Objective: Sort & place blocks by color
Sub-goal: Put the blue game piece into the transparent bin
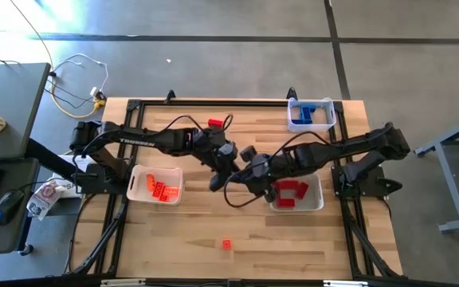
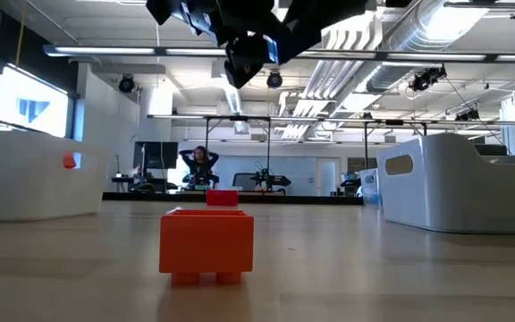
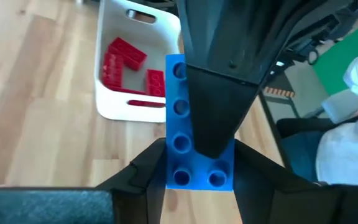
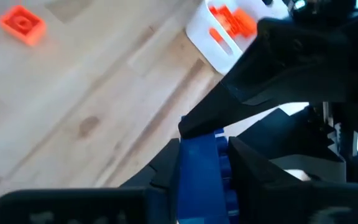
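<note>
Beside the tray of red blocks [image 1: 319, 194], my left gripper [image 3: 194, 165] and right gripper [image 4: 204, 165] both pinch one blue block [image 3: 182, 140].

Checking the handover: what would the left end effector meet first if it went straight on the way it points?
The right end effector, directly ahead, shut on the same blue block; a white tray seems to lie beyond.

A large open robotics lab or workshop: exposed ceiling ducts [image 2: 436, 36] and strip lights overhead, a bare concrete floor [image 1: 213, 68], other test rigs [image 2: 266, 179] and a seated person [image 2: 198, 165] beyond the wooden table [image 1: 237, 255].
</note>
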`<state>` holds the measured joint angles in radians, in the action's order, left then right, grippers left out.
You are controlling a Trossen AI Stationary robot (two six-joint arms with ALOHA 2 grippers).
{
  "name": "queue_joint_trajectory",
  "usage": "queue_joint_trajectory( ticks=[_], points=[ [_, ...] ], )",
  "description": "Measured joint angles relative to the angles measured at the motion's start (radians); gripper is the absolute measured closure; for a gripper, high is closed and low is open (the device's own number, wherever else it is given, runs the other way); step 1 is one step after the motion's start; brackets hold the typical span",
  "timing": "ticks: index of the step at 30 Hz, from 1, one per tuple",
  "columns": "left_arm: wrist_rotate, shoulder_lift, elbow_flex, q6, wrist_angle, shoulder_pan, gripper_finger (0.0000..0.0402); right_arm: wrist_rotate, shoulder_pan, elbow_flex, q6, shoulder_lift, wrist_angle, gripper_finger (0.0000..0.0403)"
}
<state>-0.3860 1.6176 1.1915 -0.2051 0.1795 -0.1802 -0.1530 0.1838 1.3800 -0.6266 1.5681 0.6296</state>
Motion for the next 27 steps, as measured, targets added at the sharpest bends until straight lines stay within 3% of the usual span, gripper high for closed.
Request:
queue_joint_trajectory(
  ticks=[7, 15, 20, 27],
  points=[
    [0.069, 0.000, 0.000, 0.008, 0.010, -0.060, 0.0234, -0.043, -0.073, 0.000, 0.021, 0.000, 0.030, 0.0327],
    [0.354, -0.002, 0.002, 0.043, 0.041, -0.110, 0.0190, -0.154, -0.156, -0.002, 0.073, 0.003, 0.105, 0.0327],
    [0.372, -0.002, 0.002, 0.094, 0.046, -0.143, 0.0186, -0.234, -0.225, -0.002, 0.148, 0.003, 0.209, 0.0327],
    [0.368, -0.002, 0.002, 0.111, 0.079, -0.177, 0.0187, -0.240, -0.344, -0.002, 0.274, 0.003, 0.284, 0.0327]
  ],
)
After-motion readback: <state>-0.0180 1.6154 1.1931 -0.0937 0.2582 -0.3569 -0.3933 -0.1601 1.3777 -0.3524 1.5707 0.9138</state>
